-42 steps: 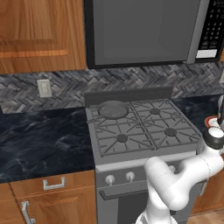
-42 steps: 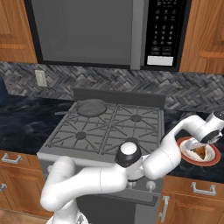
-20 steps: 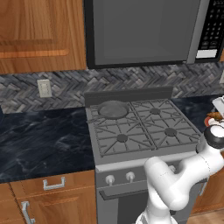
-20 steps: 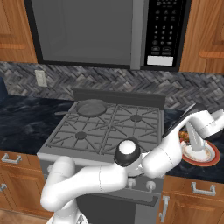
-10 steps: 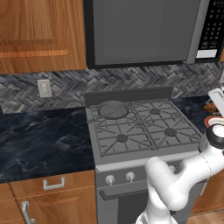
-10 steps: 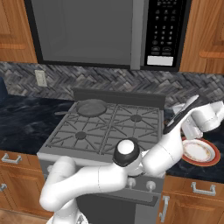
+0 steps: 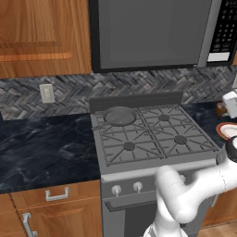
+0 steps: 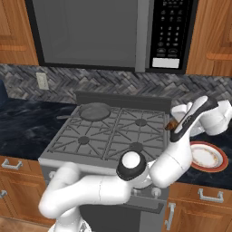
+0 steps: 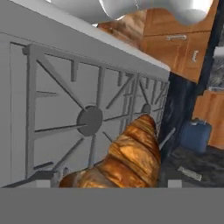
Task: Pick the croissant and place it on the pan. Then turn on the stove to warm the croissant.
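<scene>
Gripper (image 8: 172,125) clamped on croissant (image 9: 127,159), apparently by one end only; could slip off before reaching pan (image 8: 95,111) at 10 o'clock.

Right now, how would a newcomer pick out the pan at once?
Start at the stove under the microwave. On its back left burner sits the pan, a shallow round grey skillet with a thin dark handle pointing left. The white plate with an orange-red rim lies on the counter to the stove's right.
</scene>
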